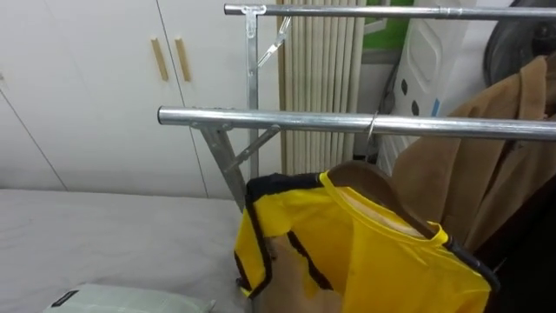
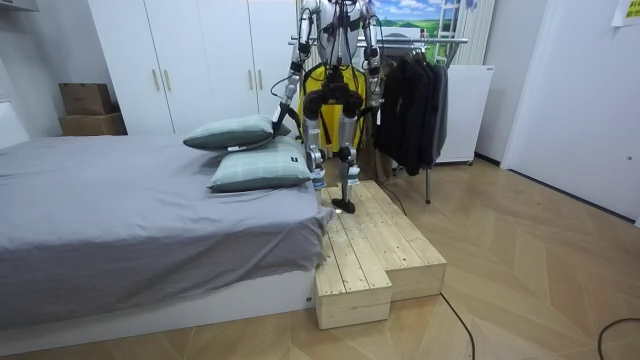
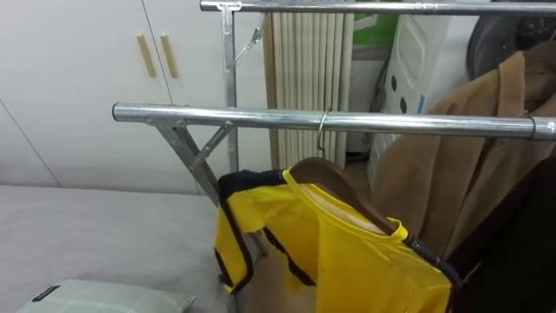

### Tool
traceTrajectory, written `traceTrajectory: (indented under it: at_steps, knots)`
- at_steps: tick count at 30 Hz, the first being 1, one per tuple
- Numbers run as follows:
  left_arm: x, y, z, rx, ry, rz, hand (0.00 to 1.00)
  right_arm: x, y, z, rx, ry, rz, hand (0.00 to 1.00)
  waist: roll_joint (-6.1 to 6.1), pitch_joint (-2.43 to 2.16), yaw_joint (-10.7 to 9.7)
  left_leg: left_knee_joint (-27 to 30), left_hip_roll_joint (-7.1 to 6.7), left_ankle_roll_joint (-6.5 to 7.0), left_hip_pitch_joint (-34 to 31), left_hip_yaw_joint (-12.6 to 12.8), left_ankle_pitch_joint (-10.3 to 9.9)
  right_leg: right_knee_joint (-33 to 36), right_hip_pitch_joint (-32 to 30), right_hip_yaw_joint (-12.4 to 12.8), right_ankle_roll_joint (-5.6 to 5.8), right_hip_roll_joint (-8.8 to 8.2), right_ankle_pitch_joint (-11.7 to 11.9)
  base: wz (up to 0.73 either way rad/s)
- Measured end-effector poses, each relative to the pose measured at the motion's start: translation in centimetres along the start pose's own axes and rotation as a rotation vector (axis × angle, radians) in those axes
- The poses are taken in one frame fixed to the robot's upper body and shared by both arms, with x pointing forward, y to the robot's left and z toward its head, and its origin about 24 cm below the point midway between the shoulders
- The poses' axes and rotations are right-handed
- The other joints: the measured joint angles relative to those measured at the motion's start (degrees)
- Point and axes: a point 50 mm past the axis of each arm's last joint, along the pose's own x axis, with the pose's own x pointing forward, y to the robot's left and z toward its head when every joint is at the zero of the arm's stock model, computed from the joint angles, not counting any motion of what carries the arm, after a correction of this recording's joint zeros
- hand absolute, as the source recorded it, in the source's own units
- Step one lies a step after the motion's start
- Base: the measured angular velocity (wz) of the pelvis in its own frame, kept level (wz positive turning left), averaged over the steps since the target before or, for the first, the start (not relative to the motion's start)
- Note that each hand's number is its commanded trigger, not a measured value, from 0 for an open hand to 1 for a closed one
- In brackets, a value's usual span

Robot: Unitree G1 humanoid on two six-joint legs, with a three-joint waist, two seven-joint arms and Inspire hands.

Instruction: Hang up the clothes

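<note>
Yellow black-trimmed shirt (image 1: 373, 252) on wooden hanger (image 1: 380, 181) hangs from silver metal rail (image 1: 287, 119) beside grey bed (image 2: 120, 210); left hand (image 2: 281, 112) and right hand (image 2: 377, 103): empty; whether open or closed cannot be told.

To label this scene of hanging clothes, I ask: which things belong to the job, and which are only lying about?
Job: yellow shirt, wooden hanger, rack rail.
Lying about: brown coat, pillow, wardrobe, bed.
</note>
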Motion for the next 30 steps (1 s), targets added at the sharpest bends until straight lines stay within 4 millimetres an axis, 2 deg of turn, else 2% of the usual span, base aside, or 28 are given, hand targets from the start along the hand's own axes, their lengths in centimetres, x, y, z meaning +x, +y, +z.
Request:
traceTrajectory:
  at_steps: [3,6,20,30]
  knots:
    - [0.1,-0.6,1.6,0.009,-0.041,-0.037,0.00,0.0,0.1,0.1,-0.007,0.004,0.006,0.00,-0.10,-0.03,0.0,0.0,0.01,0.00,0.0,0.0,0.0,0.0,0.0,0.0,-0.02,0.00,-0.1,0.00]
    - [0.1,-0.6,2.0,0.056,-0.054,-0.064,0.00,0.1,0.3,0.4,-0.019,0.012,0.009,0.00,-0.11,-0.08,-0.2,0.0,-0.01,0.00,0.0,0.0,0.0,0.0,0.0,0.1,-0.04,0.01,-0.1,-0.02]
    - [0.1,-0.8,1.5,-0.031,-0.026,-0.114,0.00,0.3,0.4,1.6,-0.103,0.007,-0.001,0.00,0.66,0.19,0.3,0.0,0.01,0.00,0.1,-0.1,0.0,0.0,0.0,0.1,-0.24,0.06,-0.2,0.00]
    - [0.1,-0.9,1.1,-0.097,-0.003,-0.140,0.00,0.3,0.5,1.6,-0.103,0.005,-0.011,0.00,1.01,-0.02,0.2,-0.1,0.02,0.00,0.1,0.2,0.0,-0.2,0.0,0.4,-0.36,0.09,-0.2,-0.01]
